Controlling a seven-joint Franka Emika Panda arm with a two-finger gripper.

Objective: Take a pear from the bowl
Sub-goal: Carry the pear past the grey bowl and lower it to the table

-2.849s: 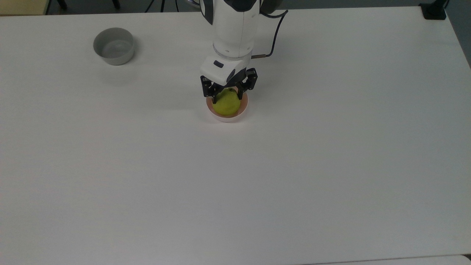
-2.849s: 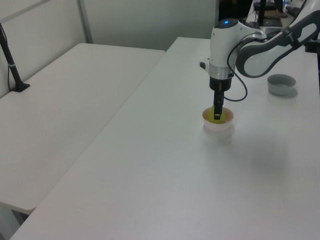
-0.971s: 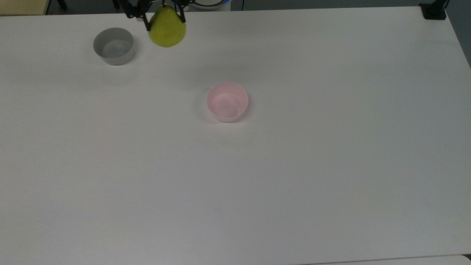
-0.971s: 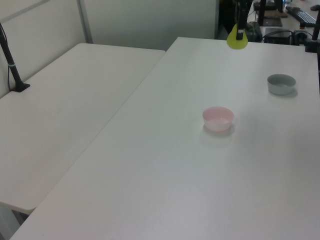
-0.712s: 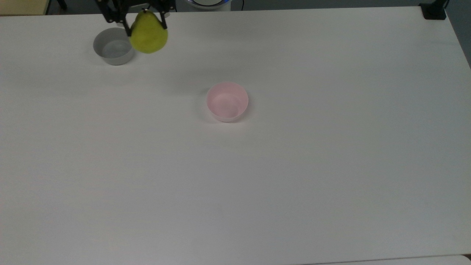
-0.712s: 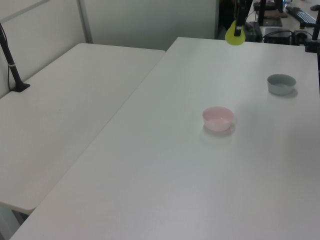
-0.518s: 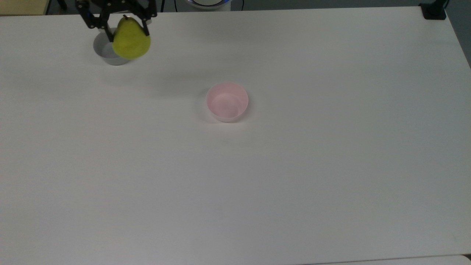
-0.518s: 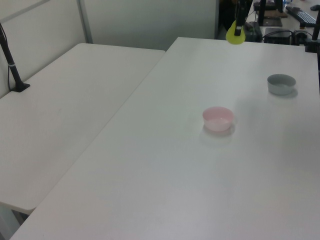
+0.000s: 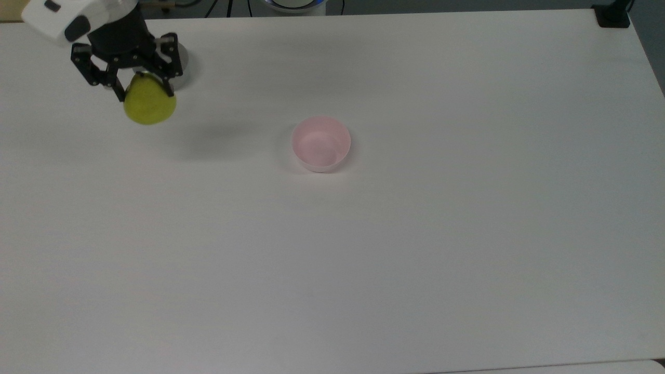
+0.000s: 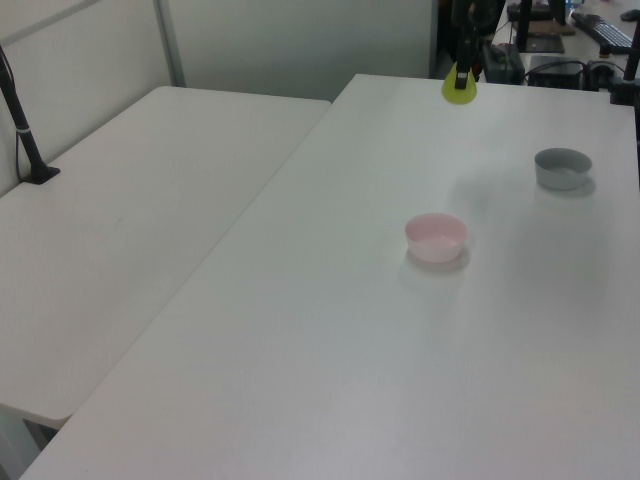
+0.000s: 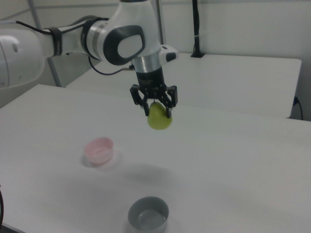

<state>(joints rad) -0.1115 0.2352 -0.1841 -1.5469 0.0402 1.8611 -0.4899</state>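
Pear [image 9: 149,106] is hanging in the air at the top view's far left, gripper [image 9: 144,92] clenching its upper part, probably by the neck. Grey bowl [image 11: 148,215] is sitting below. Pink bowl [image 9: 321,143] is sitting empty mid-table [image 9: 415,234], well apart to the right.

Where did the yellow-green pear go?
The small yellow-green pear hangs in the air, gripped by the black pincer. In the right view it is above the white table, up and right of the empty pale pink bowl.
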